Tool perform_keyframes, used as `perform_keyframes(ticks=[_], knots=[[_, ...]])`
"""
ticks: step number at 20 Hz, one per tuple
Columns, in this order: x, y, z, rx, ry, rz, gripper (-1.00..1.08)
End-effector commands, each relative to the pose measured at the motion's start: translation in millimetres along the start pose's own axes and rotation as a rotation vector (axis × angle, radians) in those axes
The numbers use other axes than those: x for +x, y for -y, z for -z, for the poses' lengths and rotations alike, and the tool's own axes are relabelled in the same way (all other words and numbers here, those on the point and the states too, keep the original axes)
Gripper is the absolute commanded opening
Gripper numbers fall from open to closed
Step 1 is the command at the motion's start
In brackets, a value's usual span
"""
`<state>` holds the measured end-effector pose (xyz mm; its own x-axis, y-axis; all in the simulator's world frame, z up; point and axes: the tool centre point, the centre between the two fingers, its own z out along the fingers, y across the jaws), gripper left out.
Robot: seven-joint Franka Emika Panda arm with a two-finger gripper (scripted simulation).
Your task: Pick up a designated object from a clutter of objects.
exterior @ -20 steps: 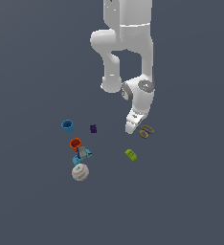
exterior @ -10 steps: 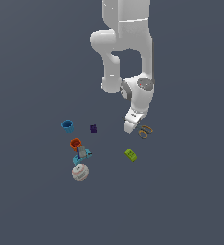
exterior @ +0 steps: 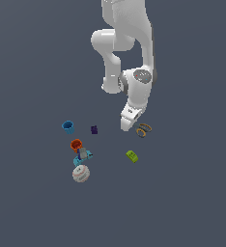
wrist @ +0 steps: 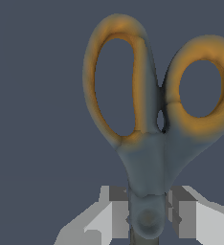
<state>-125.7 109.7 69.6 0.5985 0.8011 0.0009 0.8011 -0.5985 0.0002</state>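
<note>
The scissors (exterior: pixel 144 130) are held off the dark floor, with their two orange-tan loop handles showing just to the exterior view's right of my hand. In the wrist view the scissors (wrist: pixel 147 143) fill the frame, handles pointing away from me. My gripper (exterior: pixel 127 126) is above floor level. Its two grey fingers (wrist: pixel 116 215) stand on either side of the scissors' grey neck near the pivot and press against it. The gripper (wrist: pixel 148 217) is shut on the scissors. The blades are hidden below the fingers.
The other clutter sits to the exterior view's left: a blue cup (exterior: pixel 68 127), a purple cube (exterior: pixel 94 129), an orange cup (exterior: pixel 76 144), a cyan piece (exterior: pixel 81 157) and a white ball (exterior: pixel 80 173). A green block (exterior: pixel 132 156) lies near the scissors.
The arm and the scissors have moved together, up and to the left, across the frames. No other object in the clutter has moved.
</note>
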Motion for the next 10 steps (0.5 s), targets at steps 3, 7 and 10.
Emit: perform_keyframes(ticks=[3,7,10], knots=[[-8.4,-18.1,31.6,0.001,-0.002,0.0,-1.0],[-16.7,-36.0,62.9,0.003,-0.003,-0.001,-1.0],[-23.1,-50.2,87.9,0.003,-0.004,-0.001,-1.0]])
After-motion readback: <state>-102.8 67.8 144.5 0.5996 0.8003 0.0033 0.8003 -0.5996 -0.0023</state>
